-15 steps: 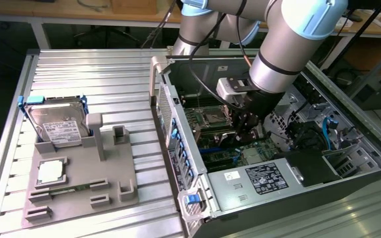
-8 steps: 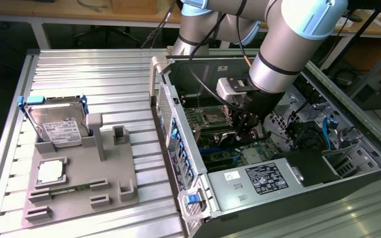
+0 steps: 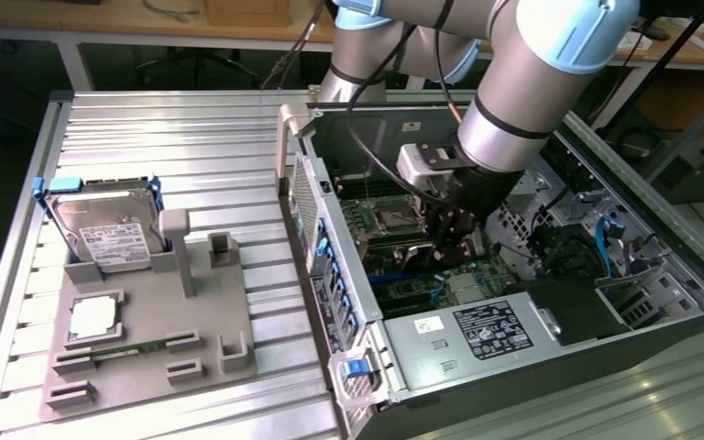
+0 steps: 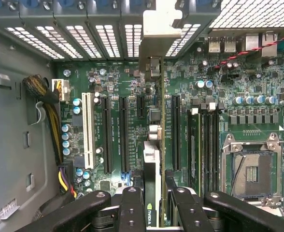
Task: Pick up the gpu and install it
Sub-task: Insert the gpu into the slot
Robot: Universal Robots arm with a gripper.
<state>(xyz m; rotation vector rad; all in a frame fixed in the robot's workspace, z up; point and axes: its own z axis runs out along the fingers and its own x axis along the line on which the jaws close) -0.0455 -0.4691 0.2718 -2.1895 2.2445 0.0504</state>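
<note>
1. Wrist view puts you straight above the motherboard [image 4: 132, 121] inside the open computer case [image 3: 645, 302], with the black gripper [image 4: 157, 200] low in the frame.
2. You can see the gripper's fingers [image 4: 132, 208] opening on either side of the gpu [image 4: 152, 183], which stands on edge between them; a small green logo shows on its near end.
3. The gpu runs away from the gripper toward the rear wall of the case, where its silver metal bracket [image 4: 157, 24] stands against the row of vented slot covers [image 4: 84, 41].
4. You will find the card lined up along the long black expansion slots [image 4: 123, 133]; whether its edge is fully seated in one cannot be told from here.
5. A white slot [image 4: 88, 130] lies farther to one side, and the bare CPU socket [image 4: 250, 166] lies to the other.
6. Exterior view shows you the arm [image 3: 535, 82] reaching down into the case, with the gripper [image 3: 456, 229] deep among the boards.
7. On the exterior view's left, the grey parts tray [image 3: 144, 367] sits on the ribbed table [image 3: 169, 137], well apart from the case.
8. A silver hard drive [image 3: 114, 229] in a blue frame stands tilted at the tray's far end.
9. A slim green memory stick [image 3: 126, 348] stands on edge nearer the camera.
</note>
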